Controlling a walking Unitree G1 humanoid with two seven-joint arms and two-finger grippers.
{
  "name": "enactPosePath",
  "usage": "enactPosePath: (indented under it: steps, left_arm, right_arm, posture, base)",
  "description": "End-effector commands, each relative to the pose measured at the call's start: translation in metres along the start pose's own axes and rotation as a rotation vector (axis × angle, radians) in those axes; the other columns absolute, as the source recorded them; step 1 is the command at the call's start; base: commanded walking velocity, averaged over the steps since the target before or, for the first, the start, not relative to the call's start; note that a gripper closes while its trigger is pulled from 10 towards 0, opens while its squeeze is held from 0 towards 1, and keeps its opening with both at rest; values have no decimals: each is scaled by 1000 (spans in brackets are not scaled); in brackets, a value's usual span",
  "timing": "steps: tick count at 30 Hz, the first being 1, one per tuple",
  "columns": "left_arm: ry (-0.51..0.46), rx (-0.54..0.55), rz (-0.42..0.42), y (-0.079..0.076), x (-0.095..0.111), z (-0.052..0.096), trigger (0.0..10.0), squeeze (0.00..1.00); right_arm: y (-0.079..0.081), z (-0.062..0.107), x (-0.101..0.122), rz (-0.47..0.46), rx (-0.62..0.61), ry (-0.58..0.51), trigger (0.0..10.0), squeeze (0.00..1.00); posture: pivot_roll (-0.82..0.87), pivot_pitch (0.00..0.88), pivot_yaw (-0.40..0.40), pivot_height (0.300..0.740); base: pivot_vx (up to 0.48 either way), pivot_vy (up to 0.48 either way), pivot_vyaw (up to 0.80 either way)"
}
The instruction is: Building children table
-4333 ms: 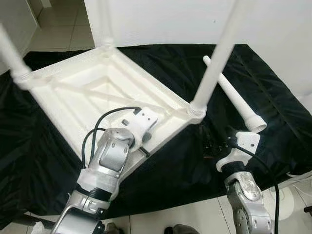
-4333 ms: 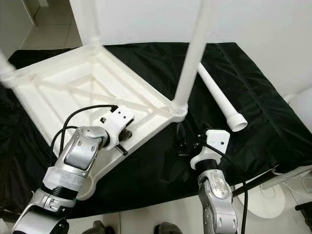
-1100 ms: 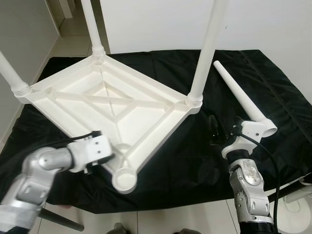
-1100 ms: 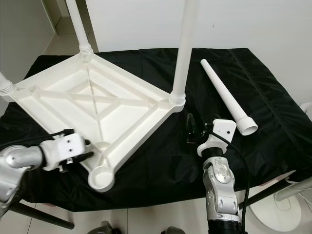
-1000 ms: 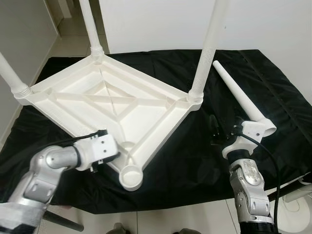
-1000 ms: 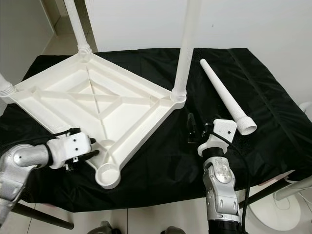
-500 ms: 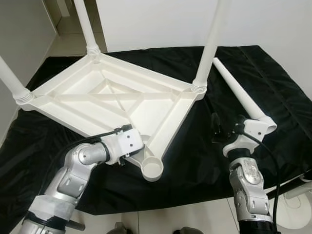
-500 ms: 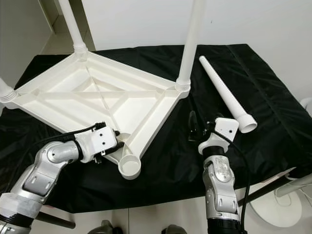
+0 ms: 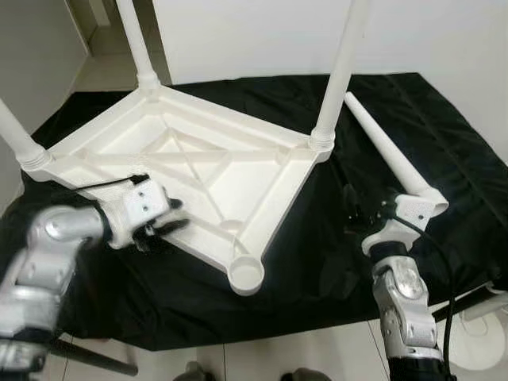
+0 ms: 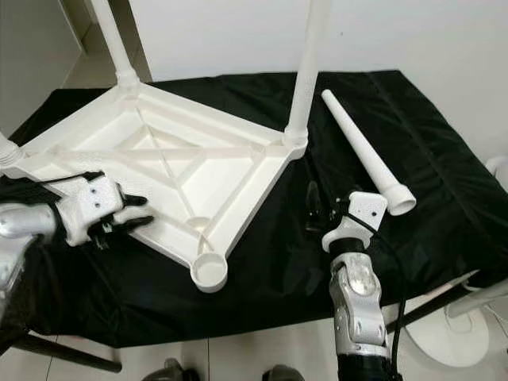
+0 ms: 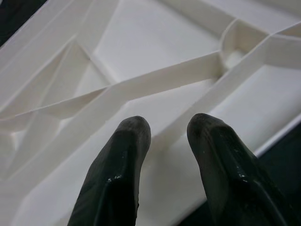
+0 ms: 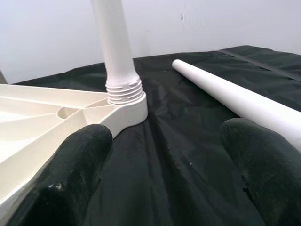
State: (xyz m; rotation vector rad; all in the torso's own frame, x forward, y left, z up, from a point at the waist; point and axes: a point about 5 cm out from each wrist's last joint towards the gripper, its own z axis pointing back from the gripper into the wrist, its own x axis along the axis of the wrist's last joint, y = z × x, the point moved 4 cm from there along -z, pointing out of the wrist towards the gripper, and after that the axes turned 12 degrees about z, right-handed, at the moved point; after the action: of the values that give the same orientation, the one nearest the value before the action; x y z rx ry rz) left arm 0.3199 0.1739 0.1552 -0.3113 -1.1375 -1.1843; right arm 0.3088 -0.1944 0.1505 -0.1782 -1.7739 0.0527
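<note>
the white table top point(image 9: 198, 171) lies upside down on the black cloth point(image 9: 317, 262), three legs screwed in, one corner socket point(image 9: 245, 275) bare. the left gripper point(image 9: 163, 225) hovers at its near edge, fingers narrowly parted. the loose leg point(image 9: 389, 159) lies just beyond the right gripper point(image 10: 315, 208), spread wide.

Smooth matt white plastic table point(image 9: 198, 167); creased, faintly shiny black cloth point(image 9: 444, 159).

White plastic kids' tabletop point(image 9: 202, 171) lying upside down on the black cloth, ribbed underside up — three legs point(image 9: 340, 71) screwed in and standing upright, nearest corner socket point(image 9: 246, 275) still empty. The fourth leg point(image 10: 361, 155) lies loose just beside it — tapered, wide open end toward the near edge
</note>
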Motion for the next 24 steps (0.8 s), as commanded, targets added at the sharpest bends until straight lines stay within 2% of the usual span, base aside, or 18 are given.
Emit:
enactPosePath:
  steps: [1, 2, 3, 4, 5, 6, 7, 9, 10, 17, 23, 24]
  left_arm:
    - [1, 23, 10, 2, -5, -7, 10000, 0]
    - [-2, 12, 22, 4, -5, -10, 10000, 200]
    - [-7, 1, 35, 6, -5, -12, 10000, 478]
    - [-7, 1, 35, 6, -5, -12, 10000, 478]
    - [-15, -10, 52, 8, -5, -14, 10000, 1000]
    - [-15, -10, 52, 8, -5, -14, 10000, 1000]
    - [7, -63, 17, 6, -8, -19, 10000, 1000]
    - [29, -95, -18, 4, -10, -22, 10000, 1000]
    - [37, -114, -27, 2, -11, -23, 10000, 0]
    - [59, -218, -19, -4, -15, -28, 10000, 0]
    - [75, -224, -38, -1, -17, -34, 10000, 0]
    - [78, -220, -57, 2, -16, -39, 10000, 0]
  right_arm:
    - [3, -2, 0, 4, 13, -7, 10000, 0]
    - [5, -4, 0, 2, 20, -9, 10000, 0]
    - [7, -5, 0, -1, 26, -11, 10000, 0]
    - [7, -5, 0, -1, 26, -11, 10000, 0]
    - [9, -5, 1, -3, 30, -12, 10000, 0]
    - [9, -5, 1, -3, 30, -12, 10000, 0]
    - [13, -5, 0, -7, 44, -9, 10000, 0]
    - [14, -6, -1, -7, 54, -8, 10000, 0]
    - [14, -6, -1, -6, 58, -8, 10000, 0]
    - [12, -10, -1, 0, 63, -12, 10000, 0]
    - [12, -10, -1, 2, 64, -13, 10000, 0]
    - [13, -11, -1, 0, 66, -14, 10000, 0]
  posture:
    - [-122, 23, 63, 740]
    - [-120, 21, 61, 740]
    - [-120, 21, 61, 740]
    - [-120, 21, 61, 740]
    - [-120, 20, 60, 740]
    - [-120, 20, 60, 740]
    - [-113, 18, 51, 740]
    - [-109, 20, 50, 740]
    - [-108, 21, 48, 740]
    - [-103, 31, 46, 740]
    - [-103, 35, 48, 740]
    - [-106, 38, 51, 740]
  base:
    - [0, 0, 0]
    - [0, 0, 0]
    - [0, 0, 0]
    - [0, 0, 0]
    - [0, 0, 0]
    - [0, 0, 0]
    - [0, 0, 0]
    - [0, 0, 0]
    - [0, 0, 0]
    - [0, 0, 0]
    - [0, 0, 0]
    - [0, 0, 0]
